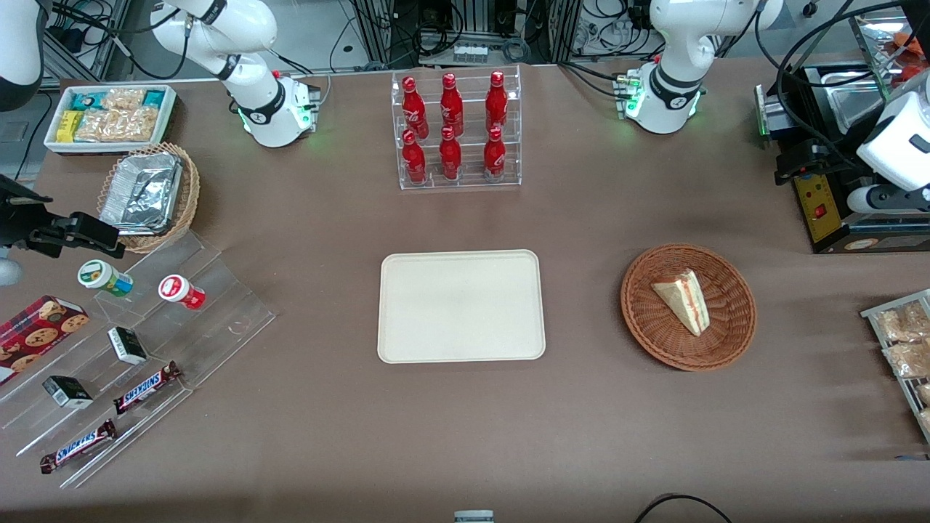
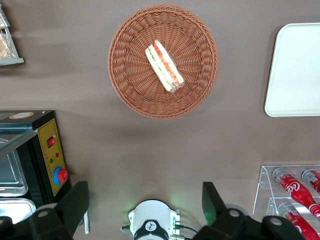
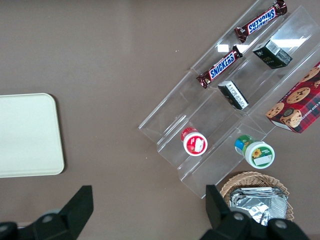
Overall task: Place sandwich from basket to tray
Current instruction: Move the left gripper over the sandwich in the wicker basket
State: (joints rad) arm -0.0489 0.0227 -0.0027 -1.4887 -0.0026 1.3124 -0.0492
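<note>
Sandwich (image 2: 164, 66) lies flat in the middle of the basket (image 2: 131, 82), far below my gripper (image 2: 145, 210), nothing touching it yet. It's a pale bread wedge, red and green layers on the cut edge. My gripper hangs high with fingers spread wide and holding nothing, I'd say staged for an overhead look before descent. Basket is round, shallow, reddish-brown wicker; its low rim should leave top access. Tray (image 2: 295, 70), smooth cream rectangle with rounded corners, lies off to the side of the basket.

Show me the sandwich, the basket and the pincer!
sandwich (image 1: 681, 296), front view, bread face.
basket (image 1: 734, 327), front view, woven wall.
pincer (image 2: 145, 202), left wrist view, open, midway between its fingertips, above the table.
</note>
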